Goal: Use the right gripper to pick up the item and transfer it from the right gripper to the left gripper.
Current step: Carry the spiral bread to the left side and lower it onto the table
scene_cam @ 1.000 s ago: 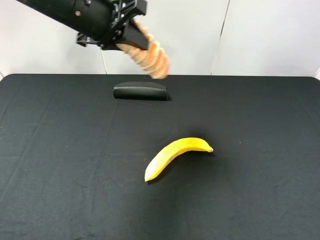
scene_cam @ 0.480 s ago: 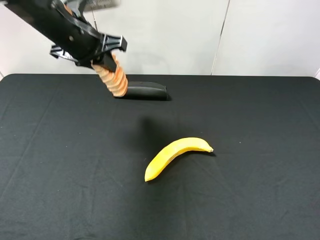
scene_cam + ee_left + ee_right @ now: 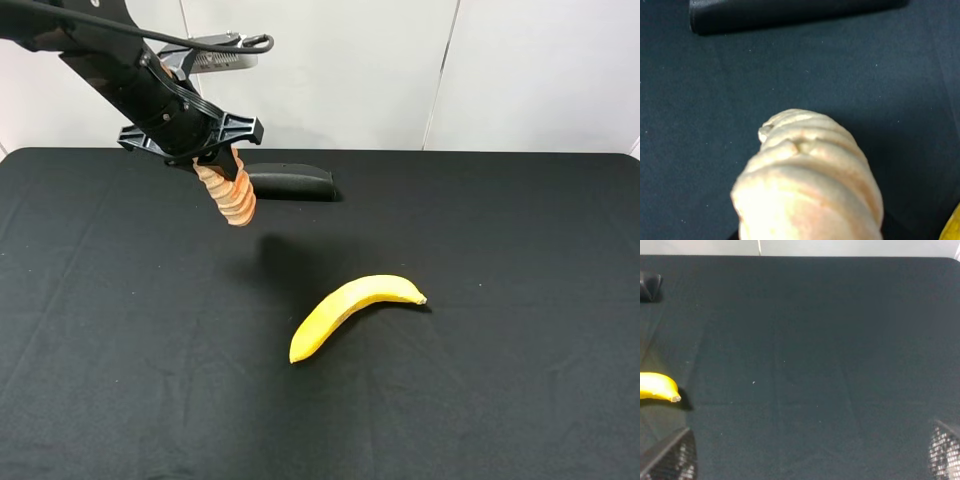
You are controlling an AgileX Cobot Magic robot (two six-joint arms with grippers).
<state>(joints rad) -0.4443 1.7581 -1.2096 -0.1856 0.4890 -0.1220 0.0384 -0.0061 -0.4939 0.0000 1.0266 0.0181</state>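
The item, a tan ridged loaf (image 3: 230,198), hangs from my left gripper (image 3: 218,165), which is shut on its upper end and holds it above the table, just in front of the left end of the black case. The loaf fills the lower middle of the left wrist view (image 3: 810,185), where the fingers themselves are hidden. My right gripper (image 3: 805,455) does not show in the exterior high view. In the right wrist view its two fingertips (image 3: 667,460) stand wide apart with nothing between them, over bare black table.
A yellow banana (image 3: 350,312) lies near the table's middle and also shows in the right wrist view (image 3: 657,386). A black oblong case (image 3: 285,181) lies at the back. The black table (image 3: 500,250) meets a white wall behind.
My left arm has swung left and down with the loaf, from high above the case to just in front of its left end. The loaf now hangs at a steeper slant.
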